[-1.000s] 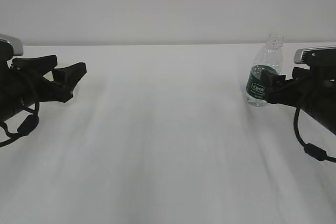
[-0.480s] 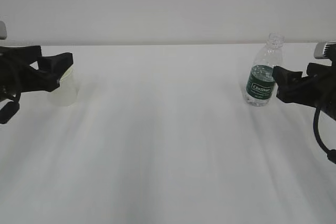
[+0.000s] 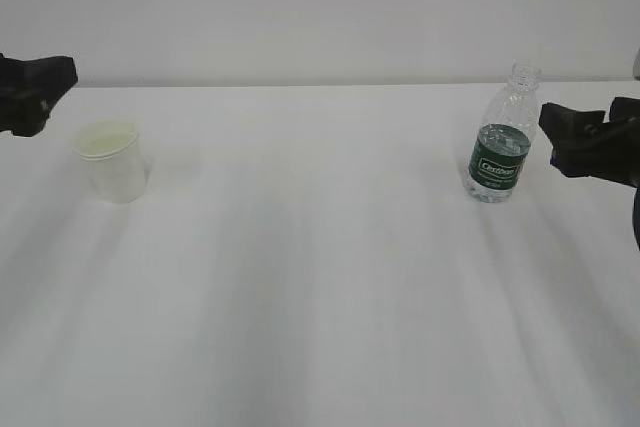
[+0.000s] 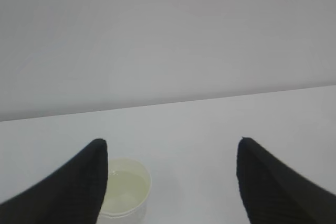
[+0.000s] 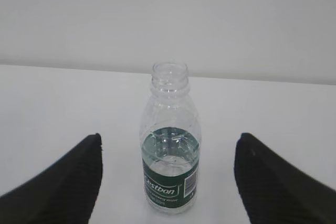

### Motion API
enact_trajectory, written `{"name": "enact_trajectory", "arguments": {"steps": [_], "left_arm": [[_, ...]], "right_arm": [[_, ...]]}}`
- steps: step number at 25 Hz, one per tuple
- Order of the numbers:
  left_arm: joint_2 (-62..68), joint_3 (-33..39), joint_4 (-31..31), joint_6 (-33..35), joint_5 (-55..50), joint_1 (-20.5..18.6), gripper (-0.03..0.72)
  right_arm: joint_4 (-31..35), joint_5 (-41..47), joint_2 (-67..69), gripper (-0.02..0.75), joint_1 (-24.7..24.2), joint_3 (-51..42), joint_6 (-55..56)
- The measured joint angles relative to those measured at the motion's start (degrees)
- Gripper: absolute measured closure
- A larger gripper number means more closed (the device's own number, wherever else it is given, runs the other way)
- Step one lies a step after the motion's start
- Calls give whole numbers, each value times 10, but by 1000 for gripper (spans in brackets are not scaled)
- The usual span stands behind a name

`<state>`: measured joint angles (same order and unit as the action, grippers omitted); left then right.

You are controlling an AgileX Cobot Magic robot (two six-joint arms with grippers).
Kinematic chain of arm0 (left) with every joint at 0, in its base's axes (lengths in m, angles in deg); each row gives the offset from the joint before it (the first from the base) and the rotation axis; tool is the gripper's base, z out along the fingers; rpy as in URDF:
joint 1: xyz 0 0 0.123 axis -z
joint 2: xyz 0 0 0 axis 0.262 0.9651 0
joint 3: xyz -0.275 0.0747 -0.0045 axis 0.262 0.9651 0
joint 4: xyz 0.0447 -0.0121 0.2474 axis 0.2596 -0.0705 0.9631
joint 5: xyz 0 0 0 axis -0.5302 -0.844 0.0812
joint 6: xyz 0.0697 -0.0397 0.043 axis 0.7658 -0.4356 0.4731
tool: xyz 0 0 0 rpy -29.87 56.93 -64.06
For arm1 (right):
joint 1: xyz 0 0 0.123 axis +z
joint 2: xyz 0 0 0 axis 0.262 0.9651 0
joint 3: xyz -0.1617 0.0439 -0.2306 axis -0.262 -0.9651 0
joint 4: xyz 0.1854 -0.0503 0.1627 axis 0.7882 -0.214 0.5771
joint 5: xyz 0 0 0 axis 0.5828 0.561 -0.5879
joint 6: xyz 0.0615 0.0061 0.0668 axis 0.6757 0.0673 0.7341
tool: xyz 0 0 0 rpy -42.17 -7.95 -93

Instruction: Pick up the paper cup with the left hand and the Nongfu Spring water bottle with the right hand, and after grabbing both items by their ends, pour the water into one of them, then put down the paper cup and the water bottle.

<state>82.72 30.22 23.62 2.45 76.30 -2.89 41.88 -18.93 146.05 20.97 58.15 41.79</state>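
The paper cup [image 3: 112,160] stands upright on the white table at the left, with clear water in its cream inside [image 4: 125,188]. My left gripper [image 3: 58,83] hangs open up and to the left of it, touching nothing. In the left wrist view the left gripper [image 4: 171,140] shows the cup low beside its left finger [image 4: 79,184]. The water bottle [image 3: 500,139] stands upright and uncapped at the right, about half full of water [image 5: 170,145]. My right gripper [image 3: 552,137] is open, just right of the bottle and apart from it. The right wrist view centres the bottle [image 5: 170,182] ahead of the right gripper [image 5: 169,135].
A bare white table [image 3: 320,277] stretches between cup and bottle. A plain pale wall [image 3: 320,7] rises behind the table's back edge.
Both arms have drawn back outward: the left gripper moved left off the cup, which now shows in full; the right gripper moved right, away from the bottle. Cup and bottle stay put.
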Motion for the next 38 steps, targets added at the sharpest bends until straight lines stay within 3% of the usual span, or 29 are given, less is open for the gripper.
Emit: {"name": "enact_trajectory", "arguments": {"steps": [17,38], "left_arm": [[-193,2,-30,-1,-175,0,153],[-319,2,-26,-1,-351,0,167]], "right_arm": [[-1,161,-172,150,0,-2,0],[-2,389,-384,150,0,-7,0]]}}
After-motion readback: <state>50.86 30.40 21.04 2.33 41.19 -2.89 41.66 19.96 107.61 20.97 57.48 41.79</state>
